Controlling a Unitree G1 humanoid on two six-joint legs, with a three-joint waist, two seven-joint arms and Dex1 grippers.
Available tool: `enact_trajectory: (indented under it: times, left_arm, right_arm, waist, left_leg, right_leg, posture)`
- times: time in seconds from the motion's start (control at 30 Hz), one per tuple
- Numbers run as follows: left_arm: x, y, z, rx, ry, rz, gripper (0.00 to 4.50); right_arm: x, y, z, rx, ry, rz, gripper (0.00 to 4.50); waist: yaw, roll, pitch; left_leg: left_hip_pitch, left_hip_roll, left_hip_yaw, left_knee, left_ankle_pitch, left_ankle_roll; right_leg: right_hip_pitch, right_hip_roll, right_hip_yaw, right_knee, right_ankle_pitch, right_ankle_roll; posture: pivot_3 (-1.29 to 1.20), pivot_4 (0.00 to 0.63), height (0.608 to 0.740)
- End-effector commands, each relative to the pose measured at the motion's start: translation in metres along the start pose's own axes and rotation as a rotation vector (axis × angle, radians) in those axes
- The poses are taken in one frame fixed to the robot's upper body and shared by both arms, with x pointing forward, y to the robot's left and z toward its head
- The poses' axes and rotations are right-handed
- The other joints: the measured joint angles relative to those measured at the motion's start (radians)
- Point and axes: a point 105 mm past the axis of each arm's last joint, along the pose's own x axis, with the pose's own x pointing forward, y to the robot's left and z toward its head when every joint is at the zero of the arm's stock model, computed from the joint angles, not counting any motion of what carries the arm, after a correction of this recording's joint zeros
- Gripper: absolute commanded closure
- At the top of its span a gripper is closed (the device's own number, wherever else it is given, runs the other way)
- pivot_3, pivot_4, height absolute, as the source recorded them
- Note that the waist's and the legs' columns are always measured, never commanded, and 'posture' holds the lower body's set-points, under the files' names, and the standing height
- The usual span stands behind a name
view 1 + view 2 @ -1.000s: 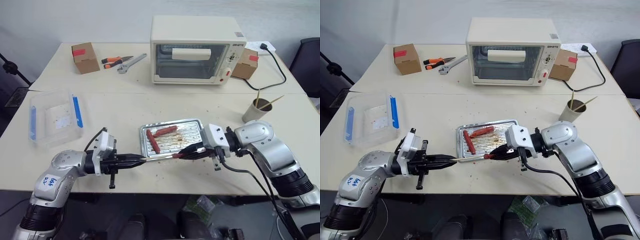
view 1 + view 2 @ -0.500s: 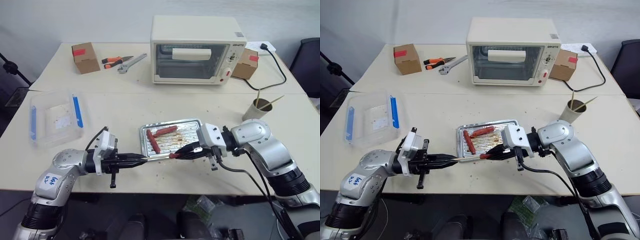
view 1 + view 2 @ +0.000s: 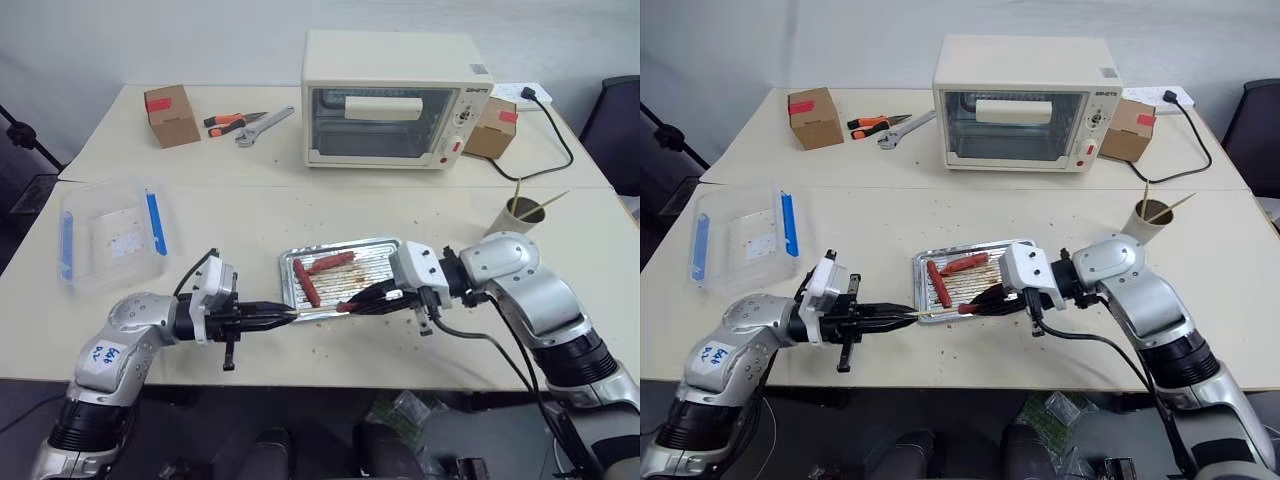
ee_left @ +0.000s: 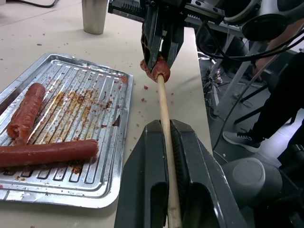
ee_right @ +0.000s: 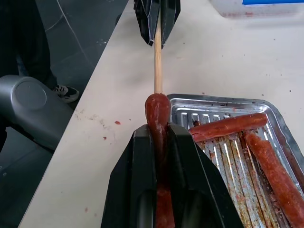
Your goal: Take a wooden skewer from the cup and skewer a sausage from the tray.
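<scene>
Right hand point(image 3: 352, 303) has edged left toward the left hand point(image 3: 283, 317), closed on one sausage point(image 5: 157, 114) at the tray's point(image 3: 388, 247) near edge. Left hand clamps one wooden skewer point(image 4: 165, 118), its tip entering the sausage end. Two more sausages point(image 3: 330, 262) lie in the tray; one cup point(image 3: 510, 222) with two sticks sits right; oven writing unreadable.
</scene>
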Motion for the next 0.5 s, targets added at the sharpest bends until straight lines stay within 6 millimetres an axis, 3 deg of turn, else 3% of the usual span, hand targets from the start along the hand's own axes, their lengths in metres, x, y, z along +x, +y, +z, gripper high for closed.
enact_trajectory:
  times: [0.03,0.3,0.5]
  left_arm:
    - [0.021,-0.007,0.006,0.040,-0.015,-0.096,4.50]
    - [0.038,-0.005,0.012,0.061,-0.056,-0.148,4.50]
    - [0.040,-0.006,0.013,0.060,-0.057,-0.150,4.50]
  right_arm:
    - [0.018,0.006,0.029,-0.102,-0.092,0.072,4.38]
    - [0.021,0.006,0.031,-0.107,-0.109,0.086,4.38]
    - [0.018,0.011,0.028,-0.075,-0.104,0.092,4.38]
  waist:
    - [0.000,0.000,0.000]
    - [0.000,0.000,0.000]
    - [0.000,0.000,0.000]
  left_leg:
    - [0.000,0.000,0.000,0.000,0.000,0.000]
    - [0.000,0.000,0.000,0.001,0.000,0.000]
    - [0.000,0.000,0.000,0.001,0.000,0.000]
  right_leg:
    - [0.000,0.000,0.000,0.000,0.000,0.000]
    - [0.000,0.000,0.000,0.001,0.000,0.000]
    - [0.000,0.000,0.000,0.001,0.000,0.000]
  posture:
    - [0.00,0.150,0.740]
    - [0.00,0.150,0.740]
    - [0.00,0.150,0.740]
